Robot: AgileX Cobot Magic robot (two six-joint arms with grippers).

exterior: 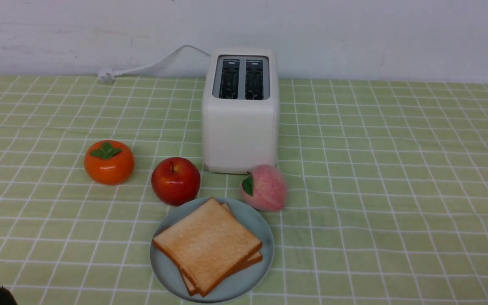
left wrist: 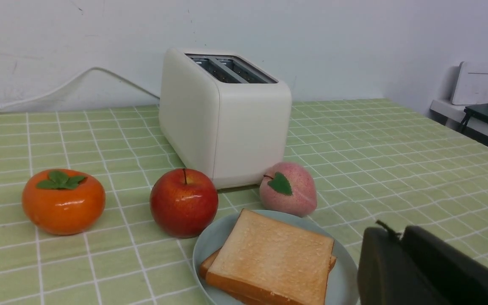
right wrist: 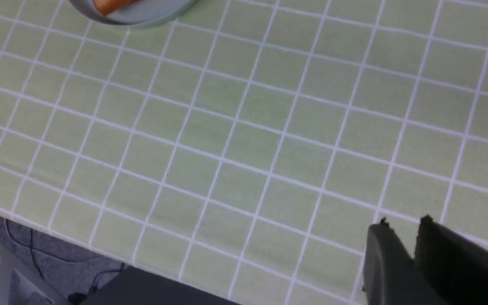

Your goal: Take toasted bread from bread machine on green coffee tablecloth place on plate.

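Two slices: the toasted bread lies stacked on the plate, the upper slice turned a little against the lower one, so one corner of the lower slice shows behind it.
Bread machine: the bread machine stands upright behind the plate, well apart from it, and both slots look empty from above.
Plate position: around the middle of the green coffee tablecloth, with a red apple and a pink peach just beside its far rim; an orange persimmon sits further to the left.
Left gripper: the left gripper shows its two dark fingers pressed together with almost no gap, and nothing is between them.
Right gripper: the right gripper has a narrow gap between its fingers and holds nothing; it hangs over bare cloth near the table's front edge.
Key relation: the plate with the bread is close in front of the left gripper and to its right; from the right gripper only the plate's rim is seen, far off, so the left arm is nearer.
Task state: I judge the work as finished, because no slice remains in the slots.
Next move: probably only retreat of both arms.
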